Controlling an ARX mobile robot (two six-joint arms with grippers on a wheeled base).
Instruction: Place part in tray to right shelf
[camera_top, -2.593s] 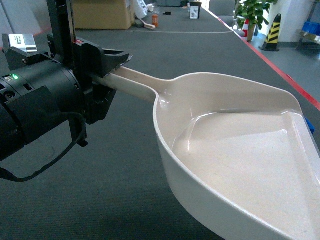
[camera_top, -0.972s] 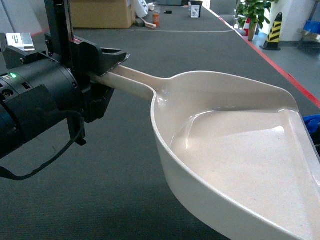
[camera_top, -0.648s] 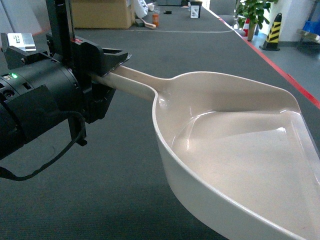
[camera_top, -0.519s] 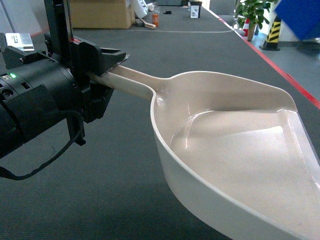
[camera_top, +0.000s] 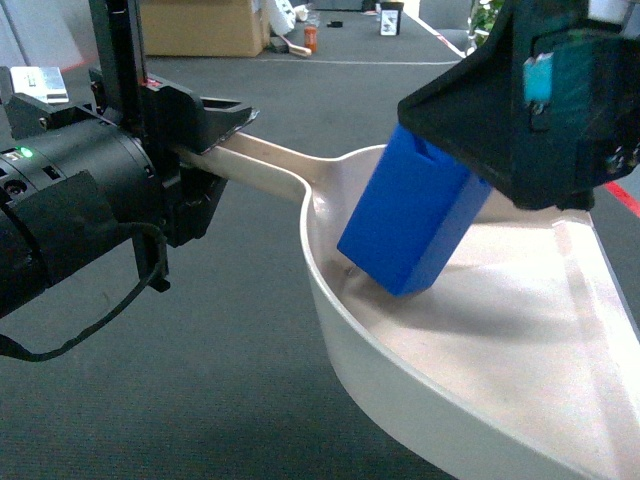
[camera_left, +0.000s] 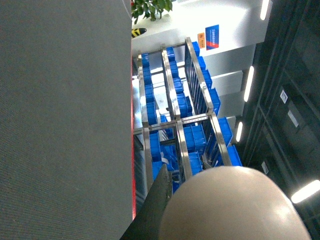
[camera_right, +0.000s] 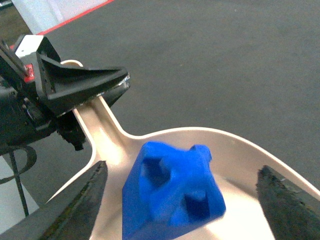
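Note:
The cream-beige tray (camera_top: 470, 340) is held level over the grey floor, my left gripper (camera_top: 235, 148) shut on its long handle. The bright blue part (camera_top: 415, 220) hangs tilted inside the tray's bowl, its low corner at or just above the tray floor. From the right wrist view the part (camera_right: 172, 195) looks blurred, showing two cut-out holes. My right gripper (camera_right: 181, 167) stands open right above it, both fingers well clear of its sides. The left wrist view shows the tray's underside (camera_left: 235, 205) and the right shelf (camera_left: 175, 125) beyond.
The steel shelf carries blue crates (camera_left: 197, 137) between its rails. A cardboard box (camera_top: 200, 25) stands far back on the grey carpet. A red floor line (camera_top: 625, 195) runs along the right side.
My right gripper came in from the upper right with the blue part and now hangs open over the tray. The part has dropped into the bowl. The left arm and tray barely moved.

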